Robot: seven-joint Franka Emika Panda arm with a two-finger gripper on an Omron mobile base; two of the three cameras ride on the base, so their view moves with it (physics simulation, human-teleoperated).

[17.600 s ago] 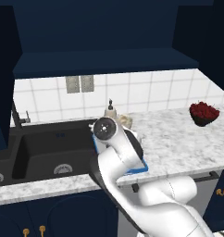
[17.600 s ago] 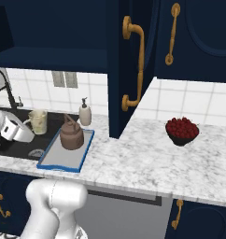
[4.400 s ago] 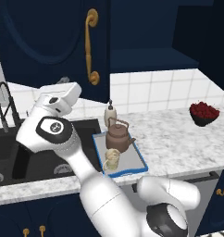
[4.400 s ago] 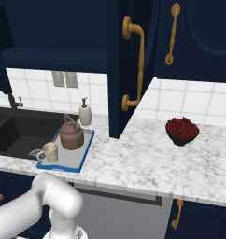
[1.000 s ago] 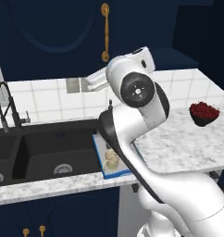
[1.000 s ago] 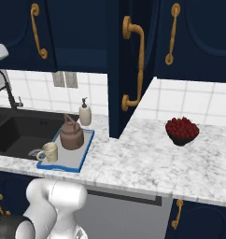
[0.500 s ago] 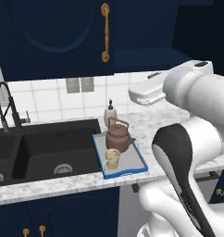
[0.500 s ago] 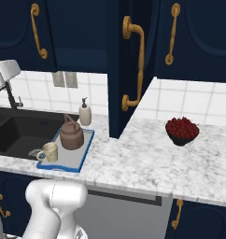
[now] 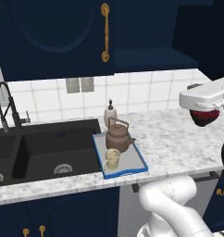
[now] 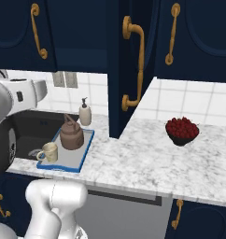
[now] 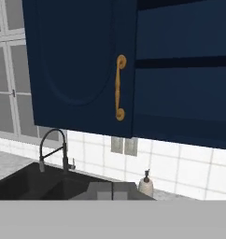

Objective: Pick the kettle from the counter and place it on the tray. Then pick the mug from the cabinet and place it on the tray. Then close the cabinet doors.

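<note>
Kettle (image 9: 119,137) and mug (image 9: 112,159) both sit on the tray (image 9: 137,163), mug nearer, kettle farther, close together. Tray lies on the counter (image 9: 178,139) just right of the black sink (image 9: 44,150); a soap bottle (image 9: 110,114) stands behind the kettle. Gripper (image 11: 112,191) has its fingers pressed together and carries nothing, facing the wall cabinet (image 11: 180,70). Left cabinet door (image 11: 82,65) is shut, gold handle (image 11: 119,87) vertical; the shelf to its right is open. A bowl of red fruit (image 10: 182,130) sits far right on the counter.
</note>
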